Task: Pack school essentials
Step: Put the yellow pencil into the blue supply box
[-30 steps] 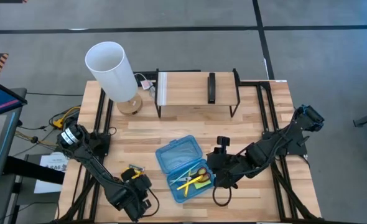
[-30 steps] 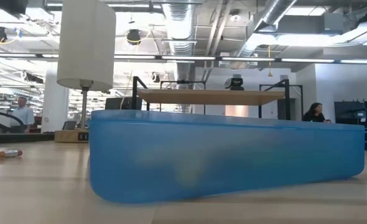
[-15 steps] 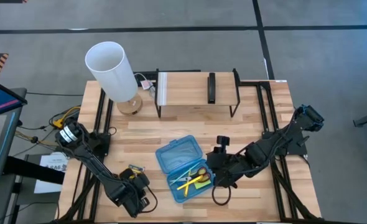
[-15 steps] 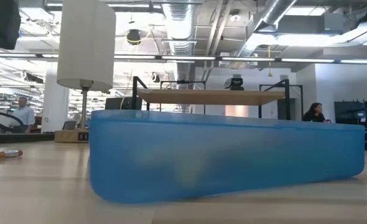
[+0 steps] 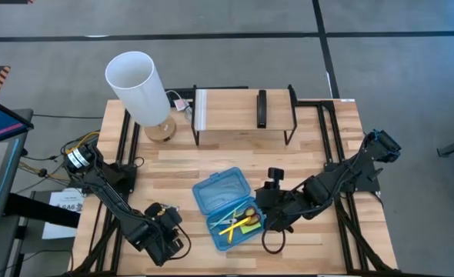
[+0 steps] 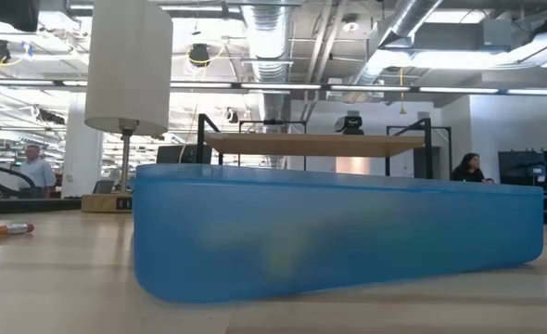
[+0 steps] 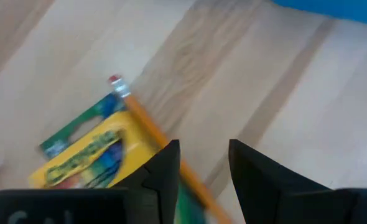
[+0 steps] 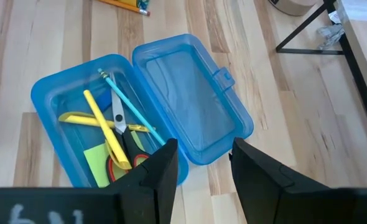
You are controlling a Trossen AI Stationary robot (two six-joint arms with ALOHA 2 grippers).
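Note:
The blue translucent case (image 5: 227, 208) lies open on the table with its lid (image 8: 190, 106) flat beside the tray. In the tray are a yellow pen, a yellow marker, a teal pencil, red-handled scissors (image 8: 124, 149) and a lime-green sticky-note pad (image 8: 96, 162). My right gripper (image 8: 202, 155) is open just right of the case (image 5: 262, 215). My left gripper (image 7: 199, 152) is open, low over the table's near left part (image 5: 165, 219). Under it lie the yellow-green crayon box (image 7: 87, 155) and an orange pencil (image 7: 149, 127); the pencil runs past my left gripper's fingers. The orange pencil's eraser is seen.
A white-shaded lamp (image 5: 138, 85) stands at the far left, with a wire-legged shelf (image 5: 242, 108) carrying a black object (image 5: 262, 108) at the far middle. In the low view the case wall (image 6: 338, 232) fills the foreground. People are in the room behind.
My left gripper has moved a little toward the table's left and far edges, over the crayon box. The right arm and the case have kept still.

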